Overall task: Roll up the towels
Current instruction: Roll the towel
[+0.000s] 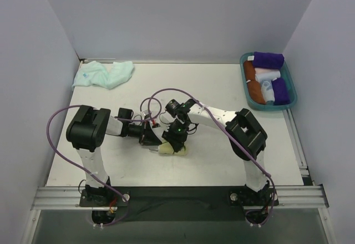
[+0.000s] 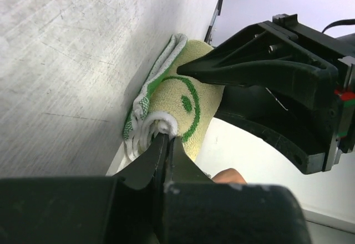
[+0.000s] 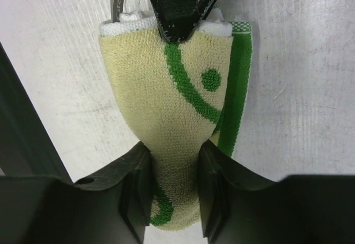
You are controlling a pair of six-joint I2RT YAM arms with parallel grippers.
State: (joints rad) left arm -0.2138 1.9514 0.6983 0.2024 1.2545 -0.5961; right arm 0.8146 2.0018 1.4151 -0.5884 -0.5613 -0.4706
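Note:
The pale yellow towel (image 1: pixel 174 151) with green marks lies rolled on the table between the two arms. My right gripper (image 3: pixel 173 155) is partly open and opening, its fingers around the roll (image 3: pixel 166 94) near one end. One of its fingers (image 2: pixel 238 66) reaches across the roll (image 2: pixel 191 105). My left gripper (image 2: pixel 166 140) is shut, its tips pressed against the white spiral at the roll's other end. Whether any cloth is caught between them does not show. The mint-aqua towel (image 1: pixel 104 75) lies crumpled and unrolled at the far left corner, away from both grippers.
A teal tray (image 1: pixel 270 108) at the far right holds purple, orange and white rolls. White walls close in the table on the left, back and right. The arm bases and a metal rail run along the near edge.

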